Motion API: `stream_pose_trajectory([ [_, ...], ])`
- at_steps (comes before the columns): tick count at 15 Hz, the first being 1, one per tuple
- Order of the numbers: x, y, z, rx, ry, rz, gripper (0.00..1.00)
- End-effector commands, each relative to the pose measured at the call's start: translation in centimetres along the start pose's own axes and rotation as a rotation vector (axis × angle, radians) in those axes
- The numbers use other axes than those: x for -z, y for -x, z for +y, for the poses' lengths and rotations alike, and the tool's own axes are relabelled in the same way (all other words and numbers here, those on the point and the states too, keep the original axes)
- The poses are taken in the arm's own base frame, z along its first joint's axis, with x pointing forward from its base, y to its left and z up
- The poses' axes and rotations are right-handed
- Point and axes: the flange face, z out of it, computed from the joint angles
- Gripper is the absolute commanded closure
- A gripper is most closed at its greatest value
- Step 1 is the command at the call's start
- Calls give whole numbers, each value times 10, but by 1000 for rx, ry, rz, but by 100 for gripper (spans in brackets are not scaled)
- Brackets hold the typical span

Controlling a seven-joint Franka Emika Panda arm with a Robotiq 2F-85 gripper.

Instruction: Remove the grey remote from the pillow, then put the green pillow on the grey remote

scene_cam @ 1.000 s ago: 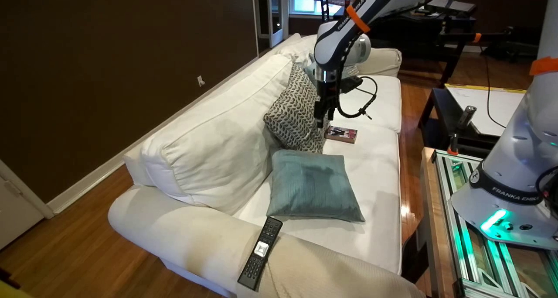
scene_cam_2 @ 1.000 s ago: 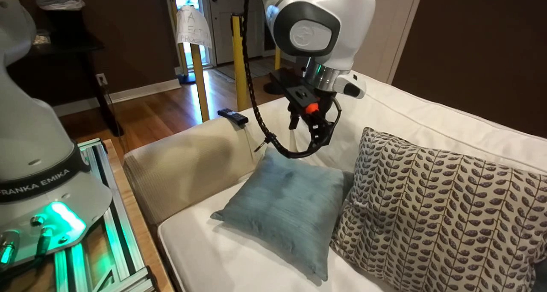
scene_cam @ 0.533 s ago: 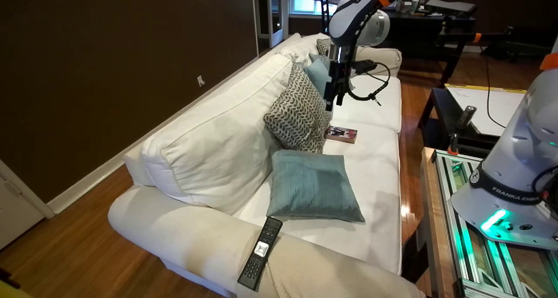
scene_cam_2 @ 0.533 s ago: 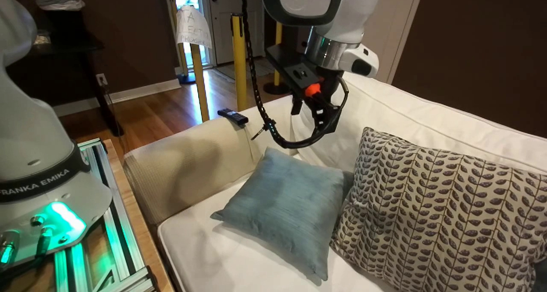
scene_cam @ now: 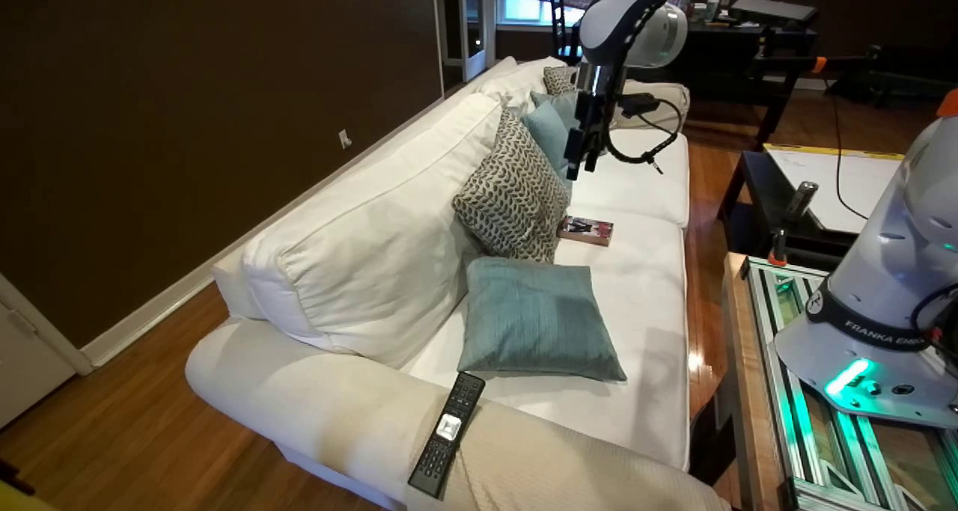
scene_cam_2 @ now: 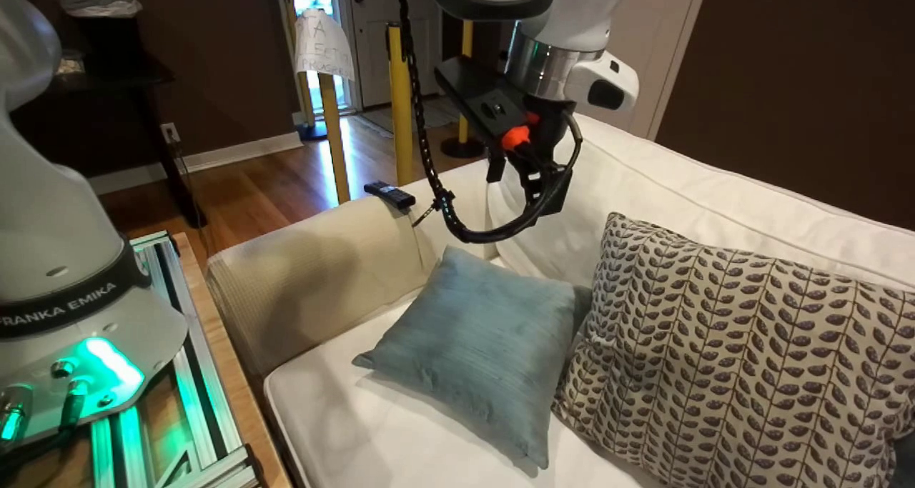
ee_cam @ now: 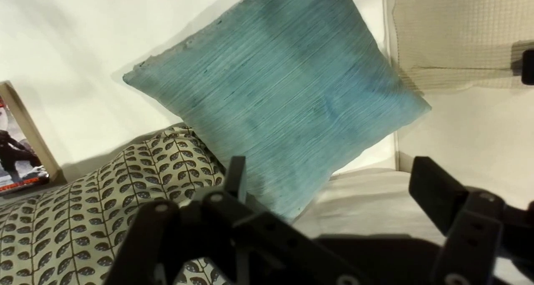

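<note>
The blue-green pillow (scene_cam: 535, 320) lies flat on the white sofa seat near the armrest. It also shows in the other exterior view (scene_cam_2: 479, 338) and fills the upper middle of the wrist view (ee_cam: 283, 80). The dark grey remote (scene_cam: 447, 432) lies on top of the sofa armrest, apart from the pillow; it shows in an exterior view (scene_cam_2: 389, 195) too. In the wrist view only one end of the remote (ee_cam: 528, 67) shows at the right edge. My gripper (ee_cam: 329, 172) is open and empty, with its fingers wide apart. It hangs in the air above the pillow (scene_cam_2: 518, 195).
A leaf-patterned cushion (scene_cam_2: 743, 359) leans against the sofa back beside the pillow. A small book (scene_cam: 586, 230) lies on the seat past that cushion. The armrest (scene_cam_2: 322, 281) rises beside the pillow. Further cushions (scene_cam: 550, 133) stand at the sofa's far end.
My gripper has risen away from the pillow, moving up and a little right in an exterior view. The motion is smaller in the last half second. The pillow and the remote have not moved.
</note>
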Motion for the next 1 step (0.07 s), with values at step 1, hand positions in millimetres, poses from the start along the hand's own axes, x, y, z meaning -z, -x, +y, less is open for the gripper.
stream_pose_trajectory([
  [1,0,0,0,0,0,-1,0],
])
